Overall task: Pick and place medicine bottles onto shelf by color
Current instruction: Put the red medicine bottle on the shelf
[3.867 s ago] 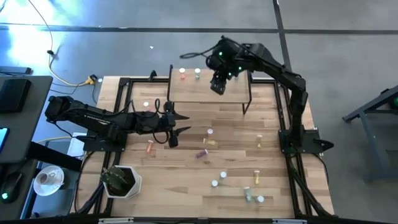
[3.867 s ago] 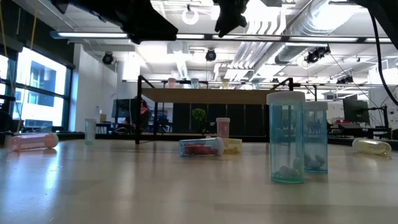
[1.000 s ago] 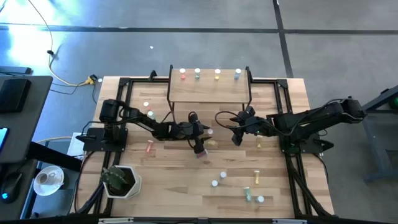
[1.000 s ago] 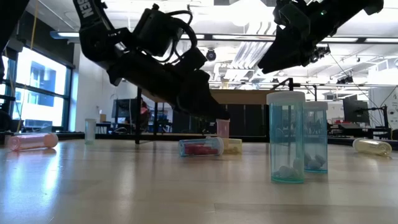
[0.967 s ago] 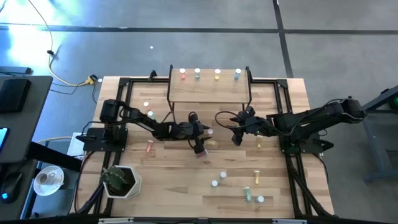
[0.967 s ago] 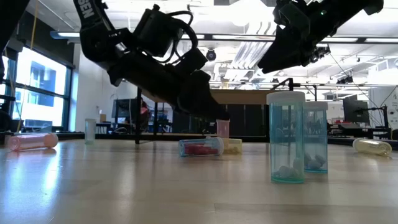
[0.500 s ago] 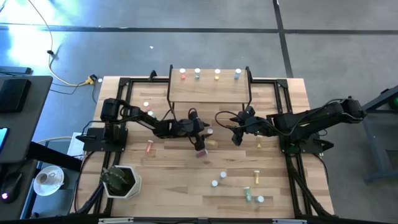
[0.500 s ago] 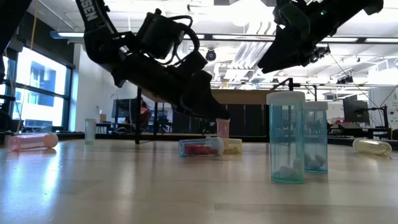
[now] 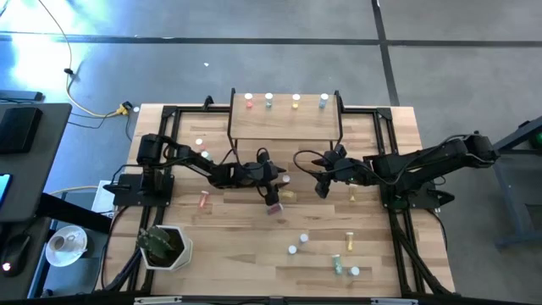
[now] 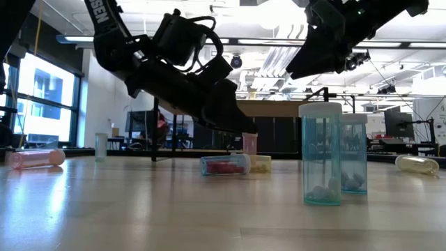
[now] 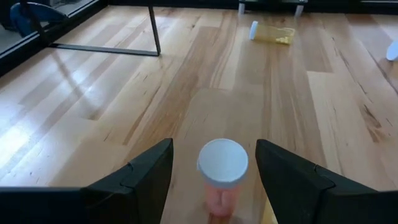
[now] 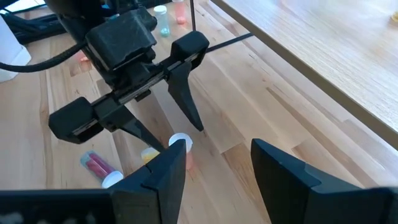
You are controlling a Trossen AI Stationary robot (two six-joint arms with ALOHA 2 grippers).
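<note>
A white pot with a green plant (image 9: 165,246) stands at the near left corner of the wooden surface (image 9: 373,254). A yellow cable (image 9: 93,108) lies on the grey floor (image 9: 474,76).

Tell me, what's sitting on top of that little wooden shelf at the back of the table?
Four small white-capped bottles stand in a row along the back edge of the shelf: a red one, a green one, a yellow one and a blue one. Their contents can't be seen.

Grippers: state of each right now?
Left gripper: open, fingers either side of the upright pink bottle, not gripping it.
Right gripper: open, empty, above the table.
</note>
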